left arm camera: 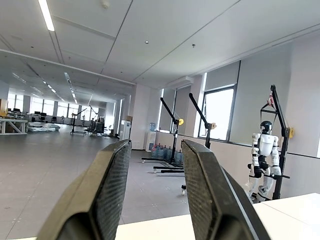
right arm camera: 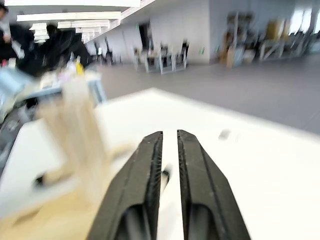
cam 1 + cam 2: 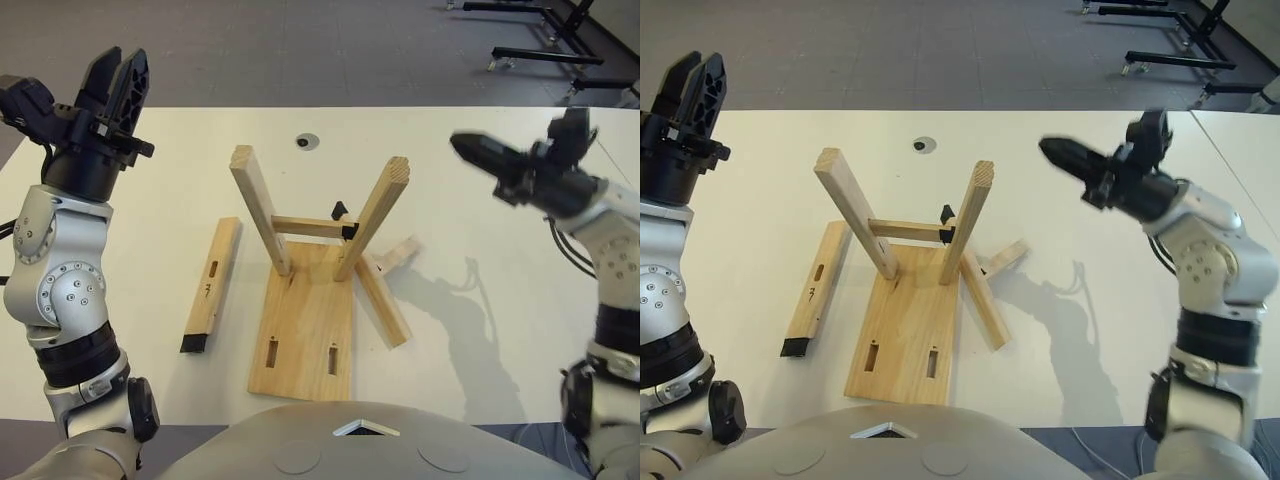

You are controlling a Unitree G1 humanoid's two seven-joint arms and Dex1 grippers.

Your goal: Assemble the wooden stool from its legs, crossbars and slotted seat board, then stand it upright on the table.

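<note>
Left eye view, stool: seat board [image 3: 305, 340] flat by the near edge of the tabletop [image 3: 480, 370]; two legs [image 3: 262, 215] slotted upright, crossbar [image 3: 305, 227] between.
Next step: grasp loose leg [image 3: 212, 285] mid-length, seat squarely in a near slot.
Left gripper [image 3: 120, 60]: part open, empty, raised above the left edge.
Right gripper [image 3: 462, 143]: narrow, almost closed, empty, above the right side.

No text, number, label or sign is legible. The loose leg [image 3: 211, 285], lying flat left of the seat board [image 3: 300, 350], carries a small dark mark beside its slot. The mark is too small to tell whether it is print.
</note>
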